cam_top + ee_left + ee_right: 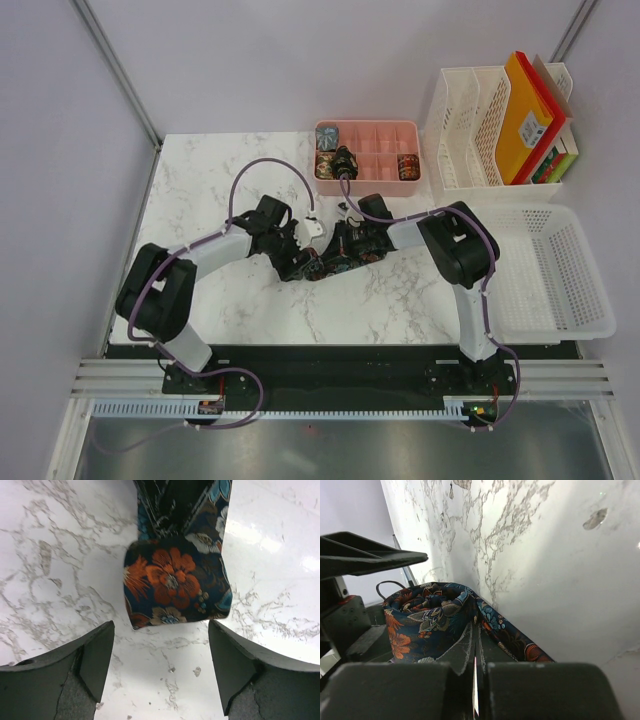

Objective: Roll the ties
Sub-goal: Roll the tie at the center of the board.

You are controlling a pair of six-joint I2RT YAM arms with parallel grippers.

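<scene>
Marble-patterned desk (210, 180), white with grey veins, carries one floral tie (175, 580), dark blue with orange blossoms. The left claw (161, 630) stands wide, both dark fingers (92, 655) clear of the cloth. The tie's rolled-up end lies on the desk just ahead of the gap, centred between the fingers, and the rest of the strip runs away beyond it.

The right claw (475, 640) is pressed shut, tips together. Just past its tips the tie curls into a loose loop standing on edge, and a length of the same cloth runs along the right of the fingers. Whether any fabric is pinched between them I cannot make out from here.

Seen from above, the two claws face each other over the tie at mid-desk. Beyond the right claw, at the far edge, sits a pink tray (368, 128) with rolled ties in its compartments: a grey-blue one (328, 140), a dark one (345, 160) and a red-orange one (408, 167). On that claw's outer side are a white mesh basket (600, 322) and a white rack (462, 120) holding orange and red folders (528, 115).
</scene>
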